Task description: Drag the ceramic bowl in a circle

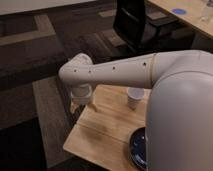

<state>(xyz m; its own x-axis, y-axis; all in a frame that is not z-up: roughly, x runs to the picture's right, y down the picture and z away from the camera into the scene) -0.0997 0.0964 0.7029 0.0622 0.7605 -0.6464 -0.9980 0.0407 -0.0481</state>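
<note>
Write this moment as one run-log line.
gripper: near far-left corner of light wooden table | round dark-blue glossy ceramic bowl: at near edge, apart from gripper | small white cup: upright
</note>
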